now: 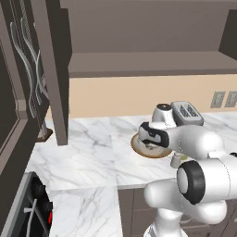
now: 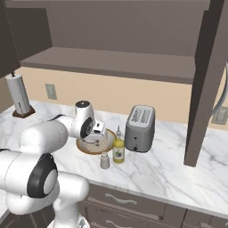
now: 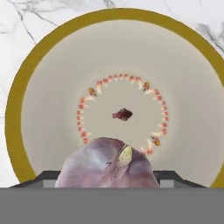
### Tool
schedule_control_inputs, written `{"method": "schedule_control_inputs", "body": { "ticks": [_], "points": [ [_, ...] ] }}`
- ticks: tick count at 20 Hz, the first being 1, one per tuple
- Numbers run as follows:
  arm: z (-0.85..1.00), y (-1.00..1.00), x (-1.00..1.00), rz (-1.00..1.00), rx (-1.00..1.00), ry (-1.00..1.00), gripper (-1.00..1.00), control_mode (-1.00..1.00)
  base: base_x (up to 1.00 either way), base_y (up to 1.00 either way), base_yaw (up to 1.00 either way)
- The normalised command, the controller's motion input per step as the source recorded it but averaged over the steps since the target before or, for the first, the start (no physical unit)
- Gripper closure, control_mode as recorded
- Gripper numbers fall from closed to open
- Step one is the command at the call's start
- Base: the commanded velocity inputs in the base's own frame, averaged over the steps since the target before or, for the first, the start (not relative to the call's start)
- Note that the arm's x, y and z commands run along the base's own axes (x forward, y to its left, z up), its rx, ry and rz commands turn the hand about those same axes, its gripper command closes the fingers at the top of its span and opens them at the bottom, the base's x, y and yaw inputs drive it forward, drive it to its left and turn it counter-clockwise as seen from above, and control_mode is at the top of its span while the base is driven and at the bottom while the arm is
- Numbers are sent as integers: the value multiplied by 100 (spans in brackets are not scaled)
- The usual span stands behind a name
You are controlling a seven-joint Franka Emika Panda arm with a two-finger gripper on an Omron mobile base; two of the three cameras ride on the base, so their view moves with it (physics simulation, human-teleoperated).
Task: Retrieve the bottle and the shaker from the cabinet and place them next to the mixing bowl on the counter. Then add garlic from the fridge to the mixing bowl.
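Observation:
My gripper (image 3: 107,177) hangs just above the mixing bowl (image 3: 17,109), shut on a purple-white garlic bulb (image 3: 105,164) held over the bowl's near side. The bowl (image 2: 107,144) has a tan rim and a cream inside with a dark centre spot, and it sits on the marble counter (image 2: 169,169). Just right of it stands the yellow bottle (image 2: 118,149), with the small grey shaker (image 2: 105,160) in front of it. The gripper (image 2: 94,137) points down at the bowl (image 1: 139,149). The cabinet shelf (image 2: 111,62) above is bare. The fridge is out of view.
A silver toaster (image 2: 140,122) stands behind the bottle. An open cabinet door (image 2: 207,89) hangs at the right, another (image 1: 55,69) at the left. A paper towel roll (image 2: 18,95) stands at the far left. A stove (image 1: 32,208) is set in the counter's left end.

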Motion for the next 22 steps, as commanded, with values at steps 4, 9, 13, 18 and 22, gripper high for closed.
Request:
{"method": "schedule_control_inputs", "body": {
  "ticks": [4,9,13,18,22],
  "points": [
    [-26,-15,21,0,0,0,100,-100,0,0,0],
    [0,0,21,0,0,0,100,-100,0,0,0],
    [0,0,37,0,0,0,100,-100,0,0,0],
    [-24,0,0,0,0,0,100,-100,0,0,0],
    [-24,0,0,0,0,0,100,-100,0,0,0]
  ]
}}
